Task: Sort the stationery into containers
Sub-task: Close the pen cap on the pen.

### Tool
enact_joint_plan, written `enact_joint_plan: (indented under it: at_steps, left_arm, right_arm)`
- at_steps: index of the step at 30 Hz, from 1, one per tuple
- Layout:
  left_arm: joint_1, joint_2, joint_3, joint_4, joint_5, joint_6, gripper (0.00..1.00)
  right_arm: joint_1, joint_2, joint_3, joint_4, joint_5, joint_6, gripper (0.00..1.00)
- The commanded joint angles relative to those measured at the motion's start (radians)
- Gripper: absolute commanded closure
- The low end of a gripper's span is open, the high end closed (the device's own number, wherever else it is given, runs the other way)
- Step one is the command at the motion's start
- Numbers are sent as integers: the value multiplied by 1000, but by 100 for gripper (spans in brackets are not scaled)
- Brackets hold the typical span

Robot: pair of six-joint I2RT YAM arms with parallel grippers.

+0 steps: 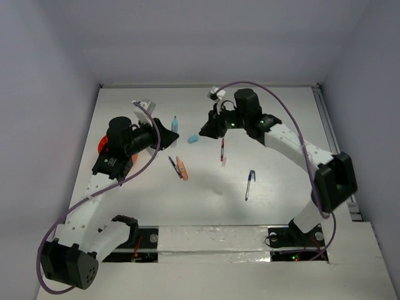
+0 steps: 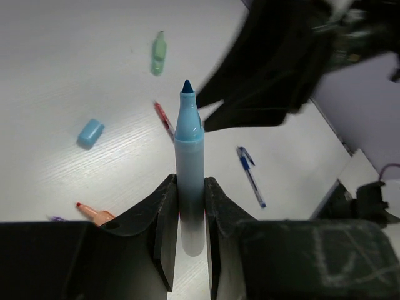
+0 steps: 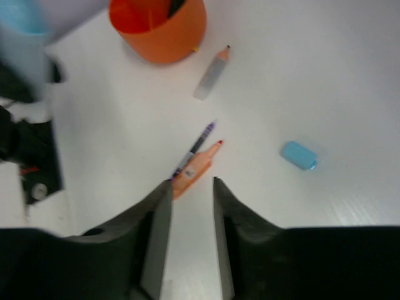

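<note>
Stationery (image 1: 249, 184) scattered on white table (image 1: 206, 209) | pale walls (image 1: 206, 37) | left gripper (image 2: 189, 187) clamps blue marker (image 2: 189, 134) | right gripper (image 3: 192, 187) empty, parted

Overhead camera: fixed high above and behind the arm bases, looking down and forward over the whole white table (image 1: 206, 209). It is the farthest view, with both arms in frame.
Left wrist camera: sits just behind the left gripper (image 2: 189, 184) and looks along its fingers, slanting down across the table. The blue marker (image 2: 189, 144) clamped there stands very close, mid-frame.
Right wrist camera: sits behind the right gripper (image 3: 191, 183), whose fingers are parted, and looks slantwise across the table from well above it. The orange pot (image 3: 159, 28) is cut by the top edge.
Shared by all three: the blue cap (image 2: 90, 133) and the orange marker (image 3: 194, 169).
Shared by overhead and left wrist: the red pen (image 1: 222, 150) and the blue pen (image 1: 250, 184).
</note>
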Motion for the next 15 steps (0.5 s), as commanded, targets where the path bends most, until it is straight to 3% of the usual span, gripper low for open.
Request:
enact_joint_plan:
  at_steps: [1, 2, 5, 9, 15]
  left_arm:
    - [30, -20, 1, 91, 208, -20, 100]
    - [58, -34, -15, 121, 228, -40, 100]
    - [95, -58, -68, 245, 314, -121, 100]
    - [113, -84, -12, 231, 241, -123, 100]
    - [104, -86, 83, 213, 189, -124, 100]
  right_arm:
    - [-6, 130, 149, -222, -36, -277, 58]
    - [-6, 188, 174, -264, -22, -302, 45]
    - [4, 323, 342, -407, 61, -397, 26]
    - [32, 475, 473, -560, 130, -533, 19]
    - [64, 607, 642, -588, 245, -590, 15]
